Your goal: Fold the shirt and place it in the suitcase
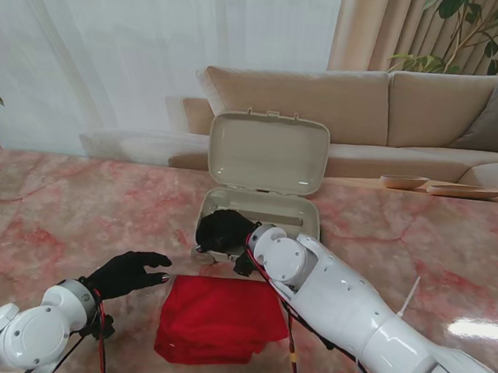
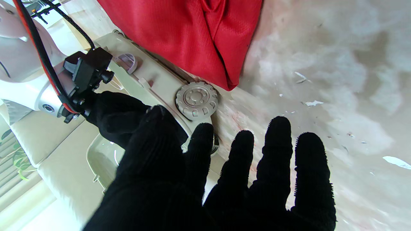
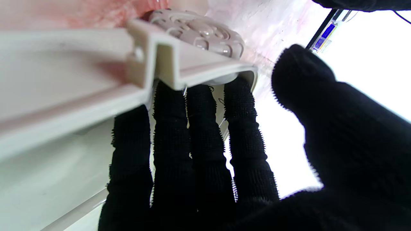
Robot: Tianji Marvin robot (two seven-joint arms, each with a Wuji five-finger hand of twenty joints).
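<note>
A pink marble table [image 1: 46, 212] carries a small beige suitcase [image 1: 260, 207], its lid [image 1: 268, 151] standing open and upright. A folded red shirt [image 1: 216, 319] lies on the table just nearer to me than the suitcase. The left hand [image 1: 128, 274], in a black glove, hovers just left of the shirt with fingers spread, holding nothing. The right hand [image 1: 223, 231], also gloved, rests at the suitcase's near left corner; its fingers are inside the rim but not gripping it. A beige sofa [image 1: 386, 111] stands behind the table.

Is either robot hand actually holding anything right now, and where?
The right robot hand is at the suitcase's front-left rim, fingers inside but not gripping it. The left robot hand is open, holding nothing.
</note>
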